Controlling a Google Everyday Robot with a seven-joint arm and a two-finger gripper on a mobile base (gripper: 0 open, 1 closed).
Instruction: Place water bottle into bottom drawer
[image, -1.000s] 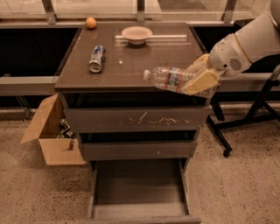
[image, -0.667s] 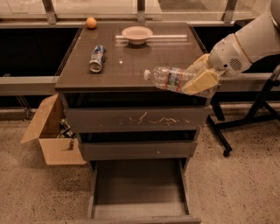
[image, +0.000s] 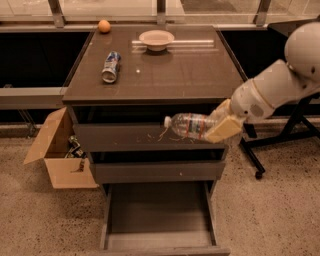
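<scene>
Holding the bottle (image: 187, 125) level, my gripper (image: 223, 129) pinches its base end between the jaws, the cap pointing away. I see both hanging above the open bottom drawer (image: 157, 212), over its right half, well clear of its floor.

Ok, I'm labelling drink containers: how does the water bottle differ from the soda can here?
The water bottle is clear with a white cap; the soda can is blue and silver. The bottle is longer than the can. The end effector, by the top drawer's right end, grips the bottle in mid-air; the can rests on the cabinet top. Both lie sideways.
</scene>
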